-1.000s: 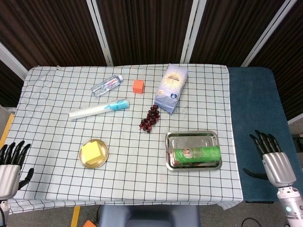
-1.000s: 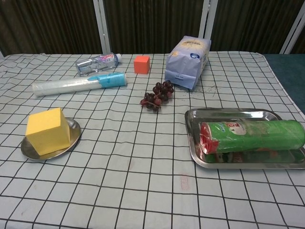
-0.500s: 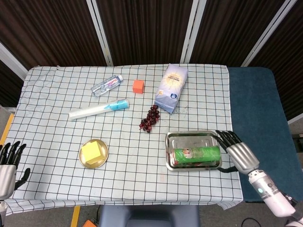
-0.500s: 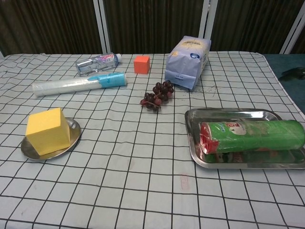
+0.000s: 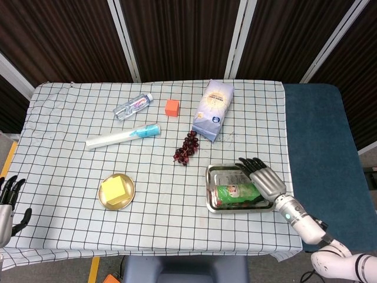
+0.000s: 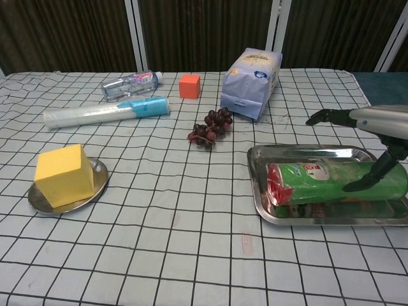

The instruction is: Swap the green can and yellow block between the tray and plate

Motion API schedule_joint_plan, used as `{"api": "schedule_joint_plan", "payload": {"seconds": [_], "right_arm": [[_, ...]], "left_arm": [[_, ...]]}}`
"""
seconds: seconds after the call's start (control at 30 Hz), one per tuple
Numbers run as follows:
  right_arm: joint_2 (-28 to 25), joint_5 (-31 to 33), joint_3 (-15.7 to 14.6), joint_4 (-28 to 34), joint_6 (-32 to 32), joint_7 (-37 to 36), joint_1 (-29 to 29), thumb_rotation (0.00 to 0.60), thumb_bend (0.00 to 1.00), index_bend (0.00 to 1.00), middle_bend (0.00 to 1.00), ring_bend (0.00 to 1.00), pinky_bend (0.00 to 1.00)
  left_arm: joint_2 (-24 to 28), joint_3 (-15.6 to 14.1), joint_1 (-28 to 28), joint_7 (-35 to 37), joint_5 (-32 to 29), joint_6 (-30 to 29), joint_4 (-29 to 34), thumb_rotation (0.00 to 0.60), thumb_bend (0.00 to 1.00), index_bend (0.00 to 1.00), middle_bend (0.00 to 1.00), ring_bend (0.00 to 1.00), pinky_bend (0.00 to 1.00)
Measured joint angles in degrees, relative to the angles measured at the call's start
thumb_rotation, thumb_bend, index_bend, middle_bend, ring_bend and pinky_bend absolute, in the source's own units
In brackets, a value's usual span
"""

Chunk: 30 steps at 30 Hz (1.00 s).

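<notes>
A green can (image 5: 234, 192) (image 6: 319, 183) lies on its side in the steel tray (image 5: 210, 204) (image 6: 257, 191) at the front right of the table. A yellow block (image 5: 114, 189) (image 6: 63, 174) stands on the round metal plate (image 5: 129, 199) (image 6: 95, 183) at the front left. My right hand (image 5: 264, 177) (image 6: 376, 127) hovers over the can's right end, fingers spread, thumb hanging by the can's side, holding nothing. My left hand (image 5: 7, 199) is off the table's front left corner, fingers apart and empty.
Behind the tray lie a bunch of dark grapes (image 5: 187, 147), a pale blue bag (image 5: 213, 110), an orange cube (image 5: 172, 107), a water bottle (image 5: 133, 106) and a long white tube (image 5: 122, 137). A blue side table (image 5: 321, 135) stands to the right.
My right hand has swung left from beside the table to above the tray and can. My left hand has barely moved at the frame's left edge.
</notes>
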<state>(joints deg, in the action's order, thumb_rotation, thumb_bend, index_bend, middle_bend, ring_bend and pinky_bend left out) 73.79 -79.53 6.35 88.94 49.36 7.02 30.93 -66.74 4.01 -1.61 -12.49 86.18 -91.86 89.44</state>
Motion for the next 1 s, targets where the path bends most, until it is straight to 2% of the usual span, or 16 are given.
{"api": "schedule_joint_plan", "payload": {"seconds": [0.2, 0.37, 0.43, 0.5, 0.6, 0.7, 0.8, 1.0], "right_arm": [[3.56, 4.47, 0.30, -2.86, -2.09, 3.17, 1.96, 0.600, 0.05, 0.22, 0.21, 0.16, 0.19], [5.68, 6.44, 0.34, -5.20, -2.77, 4.98, 3.14, 0.600, 0.05, 0.30, 0.30, 0.25, 0.26], [6.32, 6.60, 0.25, -5.73, -2.80, 6.00, 3.57, 0.600, 0.05, 0.40, 0.35, 0.33, 0.34], [7.13, 6.59, 0.30, -5.99, -2.25, 6.16, 3.62, 0.600, 0.05, 0.55, 0.45, 0.44, 0.47], [8.47, 5.69, 0.25, -6.80, -0.77, 4.33, 3.54, 0.600, 0.05, 0.71, 0.57, 0.56, 0.59], [10.02, 3.86, 0.18, -8.71, 2.04, 3.57, 3.36, 0.600, 0.05, 0.82, 0.65, 0.65, 0.66], [12.27, 1.21, 0.23, -10.98, 6.08, 3.76, 3.17, 0.600, 0.05, 0.89, 0.70, 0.69, 0.70], [15.29, -2.06, 1.70, -12.94, 9.26, 2.63, 4.79, 0.600, 0.06, 0.92, 0.73, 0.72, 0.72]], "left_arm": [[0.16, 0.23, -0.09, -0.01, -1.08, 0.73, 0.12, 0.600, 0.37, 0.14, 0.10, 0.03, 0.07], [0.31, 0.38, -0.11, 0.06, -1.45, 0.82, 0.35, 0.600, 0.38, 0.14, 0.11, 0.04, 0.07], [0.34, 0.36, -0.10, 0.09, -1.52, 0.86, 0.33, 0.600, 0.38, 0.14, 0.11, 0.04, 0.07], [0.39, 0.36, -0.10, 0.25, -1.53, 0.87, 0.42, 0.600, 0.38, 0.14, 0.11, 0.04, 0.07], [0.50, 0.28, -0.05, 0.48, -1.33, 0.73, 0.45, 0.600, 0.38, 0.14, 0.11, 0.04, 0.07], [0.59, 0.26, -0.02, 0.74, -1.32, 0.72, 0.55, 0.600, 0.38, 0.14, 0.11, 0.04, 0.07], [0.61, 0.23, -0.01, 0.66, -1.31, 0.72, 0.51, 0.600, 0.38, 0.14, 0.11, 0.04, 0.07], [0.67, 0.20, -0.06, 0.18, -1.65, 1.06, 0.80, 0.600, 0.38, 0.14, 0.11, 0.04, 0.07]]}}
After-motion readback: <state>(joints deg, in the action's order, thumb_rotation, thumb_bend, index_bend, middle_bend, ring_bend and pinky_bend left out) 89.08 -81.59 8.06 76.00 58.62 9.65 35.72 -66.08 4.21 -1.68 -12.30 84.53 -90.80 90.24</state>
